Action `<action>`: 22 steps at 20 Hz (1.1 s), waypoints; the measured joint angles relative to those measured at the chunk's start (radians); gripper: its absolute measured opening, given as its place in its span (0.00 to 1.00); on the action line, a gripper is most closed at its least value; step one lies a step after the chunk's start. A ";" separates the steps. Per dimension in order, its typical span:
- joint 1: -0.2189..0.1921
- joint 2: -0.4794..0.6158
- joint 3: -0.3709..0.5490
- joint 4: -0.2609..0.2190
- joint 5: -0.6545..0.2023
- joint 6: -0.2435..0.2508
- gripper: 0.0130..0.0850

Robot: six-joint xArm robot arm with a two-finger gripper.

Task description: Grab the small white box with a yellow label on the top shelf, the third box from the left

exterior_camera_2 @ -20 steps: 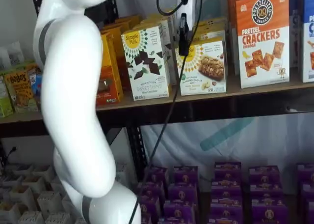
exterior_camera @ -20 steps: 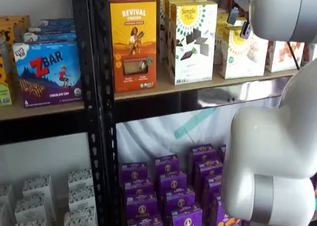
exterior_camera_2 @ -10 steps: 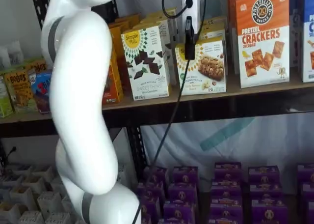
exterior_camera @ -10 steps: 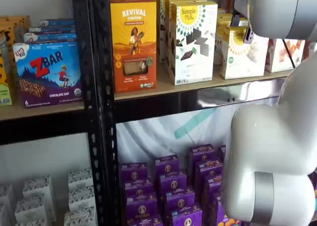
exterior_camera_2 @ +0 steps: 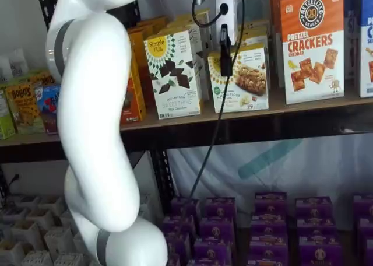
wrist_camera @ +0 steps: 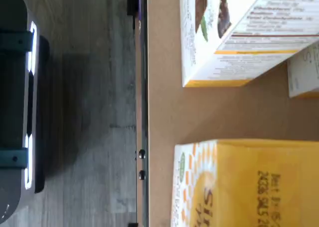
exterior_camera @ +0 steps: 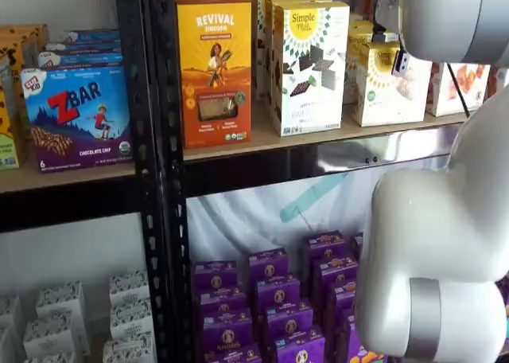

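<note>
1. The black-fingered gripper (exterior_camera_2: 225, 53) shows side-on as one dark finger against the short white carton with the yellow sunburst label (exterior_camera_2: 243, 79), so any gap between the fingers cannot be told
2. The white arm's upper link (exterior_camera: 453, 17) covers the 1 o'clock corner of that carton (exterior_camera: 387, 88)
3. The wrist view cuts the carton's yellow top (wrist_camera: 254, 187) at two picture edges; its print is too blurred to read
4. The tall white carton with dark chocolate squares (wrist_camera: 239, 33) is cropped there too
</note>
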 joint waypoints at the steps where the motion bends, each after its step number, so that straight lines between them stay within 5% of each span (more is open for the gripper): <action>1: 0.001 -0.002 0.002 -0.002 0.001 0.001 1.00; 3: 0.003 -0.005 0.006 -0.007 0.006 0.002 1.00; 6: 0.006 -0.010 0.010 -0.015 0.011 0.004 0.83; 13: 0.007 -0.021 0.022 -0.019 0.008 0.004 0.72; 19: 0.002 -0.031 0.033 -0.005 -0.001 0.001 0.50; 22: 0.000 -0.035 0.038 -0.004 -0.007 -0.001 0.50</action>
